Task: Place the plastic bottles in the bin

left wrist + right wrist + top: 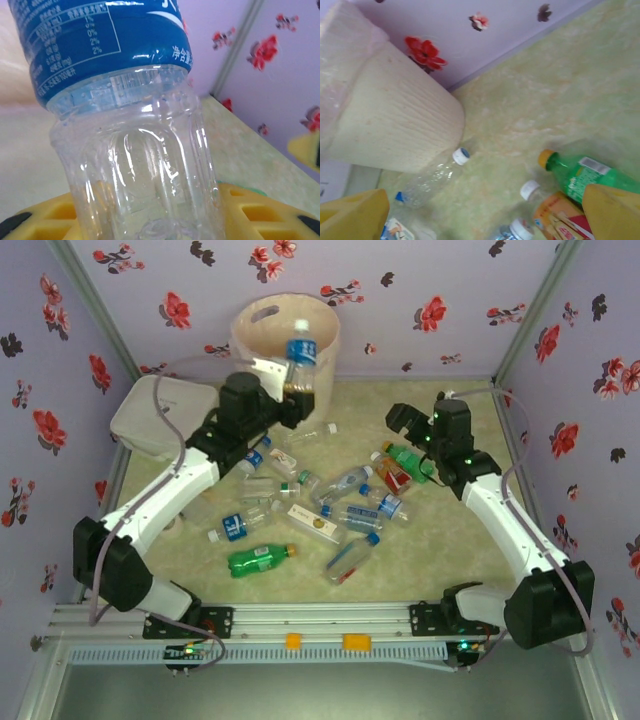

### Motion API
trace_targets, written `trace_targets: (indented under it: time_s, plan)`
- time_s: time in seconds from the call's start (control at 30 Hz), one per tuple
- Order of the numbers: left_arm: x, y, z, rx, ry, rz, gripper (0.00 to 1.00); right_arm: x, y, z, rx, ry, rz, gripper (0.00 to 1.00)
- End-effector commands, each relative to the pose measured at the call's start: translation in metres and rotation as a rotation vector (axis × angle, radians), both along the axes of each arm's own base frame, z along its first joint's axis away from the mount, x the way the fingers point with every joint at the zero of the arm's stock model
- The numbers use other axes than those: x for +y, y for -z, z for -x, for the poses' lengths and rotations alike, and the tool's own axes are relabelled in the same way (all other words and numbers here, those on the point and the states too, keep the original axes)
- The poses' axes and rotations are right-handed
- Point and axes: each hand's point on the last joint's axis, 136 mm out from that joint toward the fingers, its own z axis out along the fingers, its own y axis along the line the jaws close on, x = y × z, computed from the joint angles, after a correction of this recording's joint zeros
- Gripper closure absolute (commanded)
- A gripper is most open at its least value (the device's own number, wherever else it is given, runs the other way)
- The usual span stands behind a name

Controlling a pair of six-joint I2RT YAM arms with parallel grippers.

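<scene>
My left gripper (297,392) is shut on a clear bottle with a blue label (301,358) and white cap. It holds the bottle upright, just in front of the cream bin (262,332) at the back. In the left wrist view the held bottle (135,150) stands between the yellow fingers (265,210). My right gripper (402,424) hangs open above the right end of the pile, near a green bottle (407,458) and a reddish one (392,476). Its wrist view shows the bin wall (390,125), a clear bottle (432,177), the green bottle (585,176) and the reddish bottle (560,215).
Several bottles lie scattered mid-table, among them a green one (258,558), a blue-labelled one (232,527) and a clear one (351,558). A flat white rounded box (163,416) sits at the left. Flowered walls close in the back and sides.
</scene>
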Motion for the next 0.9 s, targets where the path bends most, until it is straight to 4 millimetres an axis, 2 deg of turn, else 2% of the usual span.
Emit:
trace_targets:
  time_s: [0.0, 0.07, 0.13, 0.3, 0.37, 0.53, 0.73, 0.8, 0.87]
  plan:
    - [0.029, -0.035, -0.022, -0.09, -0.099, -0.041, 0.52, -0.031, 0.018, 0.004, 0.035, 0.127, 0.006, 0.0]
    - [0.037, -0.049, -0.038, -0.119, -0.127, -0.048, 0.52, -0.034, 0.022, 0.001, 0.016, 0.106, -0.065, 0.0]
    - [0.043, -0.054, -0.055, -0.116, -0.149, -0.061, 0.52, -0.034, 0.02, -0.002, -0.01, 0.077, -0.122, 0.0]
    - [0.046, -0.05, -0.098, -0.069, -0.182, -0.104, 0.51, -0.031, 0.028, 0.0, 0.023, 0.049, -0.144, 0.0]
    - [0.047, -0.042, -0.112, -0.031, -0.191, -0.124, 0.51, -0.032, 0.036, 0.001, 0.067, 0.055, -0.143, 0.0]
    - [0.043, -0.004, -0.148, 0.101, -0.208, -0.16, 0.51, -0.033, 0.054, 0.004, 0.154, 0.094, -0.177, 0.0]
    - [0.035, 0.028, -0.171, 0.206, -0.207, -0.207, 0.49, -0.028, 0.057, 0.008, 0.145, 0.075, -0.209, 0.0]
    - [0.034, 0.03, -0.174, 0.211, -0.208, -0.206, 0.42, -0.027, 0.055, 0.009, 0.128, 0.064, -0.213, 0.0]
    - [0.033, 0.028, -0.176, 0.204, -0.211, -0.195, 0.25, -0.025, 0.052, 0.009, 0.107, 0.046, -0.21, 0.0]
